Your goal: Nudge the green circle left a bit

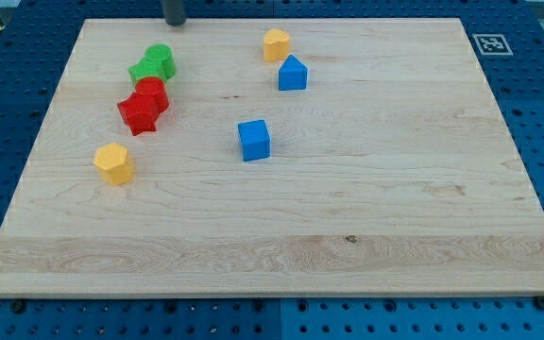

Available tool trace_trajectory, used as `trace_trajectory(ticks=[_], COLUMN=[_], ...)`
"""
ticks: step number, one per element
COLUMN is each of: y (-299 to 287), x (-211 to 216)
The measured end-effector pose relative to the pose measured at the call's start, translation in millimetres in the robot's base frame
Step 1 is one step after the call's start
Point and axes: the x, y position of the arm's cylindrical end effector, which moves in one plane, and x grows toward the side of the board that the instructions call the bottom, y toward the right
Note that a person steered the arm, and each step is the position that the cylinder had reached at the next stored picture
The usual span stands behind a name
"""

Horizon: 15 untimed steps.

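Note:
The green circle [161, 59] sits near the board's top left, touching a green star-like block [143, 72] at its lower left. My tip [175, 23] is at the board's top edge, just above and slightly right of the green circle, with a small gap between them. Only the rod's lower end shows.
A red round block [152, 93] and a red star [138, 114] lie just below the green pair. A yellow block [114, 163] lies lower left. A yellow block [275, 44], a blue house-shaped block [292, 74] and a blue cube [253, 140] lie near the middle. The wooden board [395, 189] carries them all.

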Motion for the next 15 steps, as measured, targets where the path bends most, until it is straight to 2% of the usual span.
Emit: trace_trajectory(ticks=[2,3,7,15], y=[53,63,54,37], x=[5,25,71,107])
